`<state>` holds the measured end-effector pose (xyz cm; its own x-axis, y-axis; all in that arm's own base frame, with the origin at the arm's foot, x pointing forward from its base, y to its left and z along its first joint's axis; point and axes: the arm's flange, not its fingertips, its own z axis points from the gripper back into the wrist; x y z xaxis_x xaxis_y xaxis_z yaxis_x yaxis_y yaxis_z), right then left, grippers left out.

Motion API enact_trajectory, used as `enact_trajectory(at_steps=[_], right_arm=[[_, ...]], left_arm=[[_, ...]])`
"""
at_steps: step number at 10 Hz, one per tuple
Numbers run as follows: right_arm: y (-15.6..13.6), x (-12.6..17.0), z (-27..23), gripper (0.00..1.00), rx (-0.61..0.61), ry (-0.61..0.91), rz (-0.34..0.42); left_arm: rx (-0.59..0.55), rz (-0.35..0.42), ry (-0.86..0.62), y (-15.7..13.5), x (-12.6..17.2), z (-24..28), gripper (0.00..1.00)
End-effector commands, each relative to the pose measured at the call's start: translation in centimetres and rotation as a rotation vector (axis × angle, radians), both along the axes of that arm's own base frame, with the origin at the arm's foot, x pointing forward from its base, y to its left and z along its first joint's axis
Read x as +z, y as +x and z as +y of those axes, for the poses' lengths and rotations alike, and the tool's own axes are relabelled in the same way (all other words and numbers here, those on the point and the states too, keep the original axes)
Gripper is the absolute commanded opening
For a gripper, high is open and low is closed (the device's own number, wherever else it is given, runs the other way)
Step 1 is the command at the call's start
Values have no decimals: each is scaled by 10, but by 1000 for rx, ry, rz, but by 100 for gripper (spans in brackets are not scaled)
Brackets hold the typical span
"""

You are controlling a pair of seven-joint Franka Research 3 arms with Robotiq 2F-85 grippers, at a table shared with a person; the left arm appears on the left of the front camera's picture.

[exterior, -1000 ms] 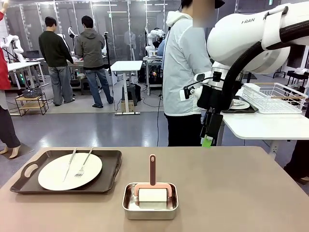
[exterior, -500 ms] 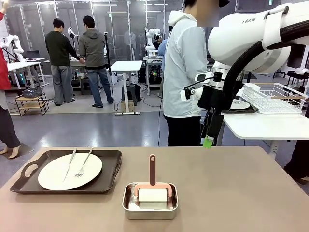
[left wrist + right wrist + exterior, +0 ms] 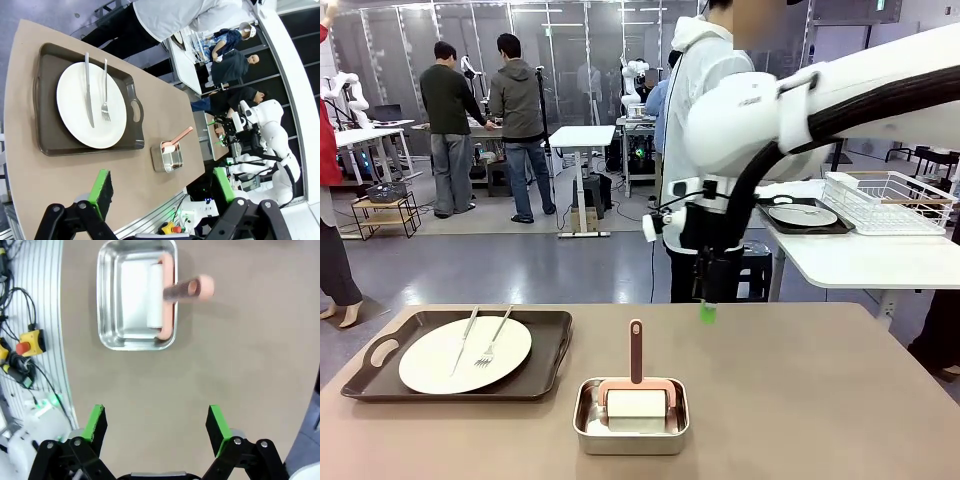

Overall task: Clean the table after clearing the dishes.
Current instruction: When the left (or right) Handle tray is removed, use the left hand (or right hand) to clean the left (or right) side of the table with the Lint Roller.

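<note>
Right wrist view: the right fingers [image 3: 96, 426] stand wide apart, empty, apparently hovering over the table [image 3: 240, 355], pan [image 3: 103, 300] ahead.

Right half of table [image 3: 810, 400] bare, tray [image 3: 558, 345] filling left, steel pan [image 3: 630, 442] with upright handle [image 3: 636, 350] at centre front

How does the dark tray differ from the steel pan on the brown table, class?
The tray is dark brown, wide and shallow; the pan is shiny steel, smaller and deeper. The tray carries a white plate with knife and fork; the pan holds a pink-handled roller. Both are rectangular and rest on the table.
</note>
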<state>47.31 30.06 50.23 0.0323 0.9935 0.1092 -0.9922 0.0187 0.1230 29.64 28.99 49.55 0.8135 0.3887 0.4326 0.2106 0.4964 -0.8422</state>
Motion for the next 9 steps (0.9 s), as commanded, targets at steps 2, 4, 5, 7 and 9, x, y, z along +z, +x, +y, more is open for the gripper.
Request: enact_trajectory(at_steps=[2,4,5,7,9], right_arm=[[28,0,49,100,77,-81,-62],[40,-11,72,100,105,-85,-23],[41,-14,76,100,115,-83,-10],[44,-25,89,100,110,-84,45],[45,-35,93,100,83,-57,72]], left_arm=[[-3,-13,-3,-1,2,1,100],[-3,-13,-3,-1,2,1,100],[-3,-13,-3,-1,2,1,100],[-3,-13,-3,-1,2,1,100],[-3,-13,-3,-1,2,1,100]])
